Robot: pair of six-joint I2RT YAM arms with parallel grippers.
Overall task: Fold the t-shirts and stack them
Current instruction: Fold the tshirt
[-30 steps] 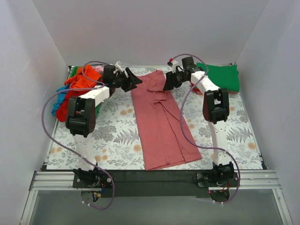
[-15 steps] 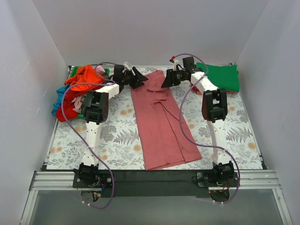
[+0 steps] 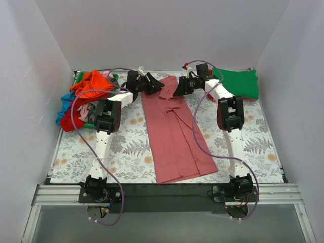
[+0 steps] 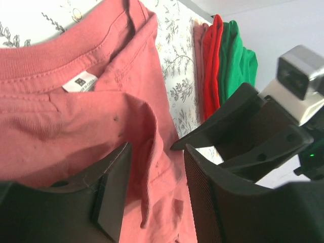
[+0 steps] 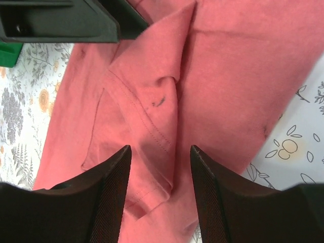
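Observation:
A large dusty-rose t-shirt [image 3: 172,131] lies folded lengthwise down the middle of the table, its collar at the far end. My left gripper [image 3: 154,84] is over the collar's left side. Its jaws stand open astride a raised fold of rose fabric [image 4: 152,131], just below the white neck tag [image 4: 80,82]. My right gripper [image 3: 178,87] faces it from the right, open above the folded-in sleeve [image 5: 152,116] without pinching it. Each gripper shows in the other's wrist view. Other t-shirts lie in a loose pile [image 3: 83,96] at the far left, orange, red and blue.
A folded stack with a green tee on top [image 3: 238,83] sits at the far right corner, with a red one [image 4: 213,55] beneath it. The floral table covering [image 3: 126,152] shows on both sides of the rose shirt. White walls enclose the table.
My left arm has swung right from beside the pile to the rose shirt's collar, and its jaws have narrowed. The right gripper has edged slightly left.

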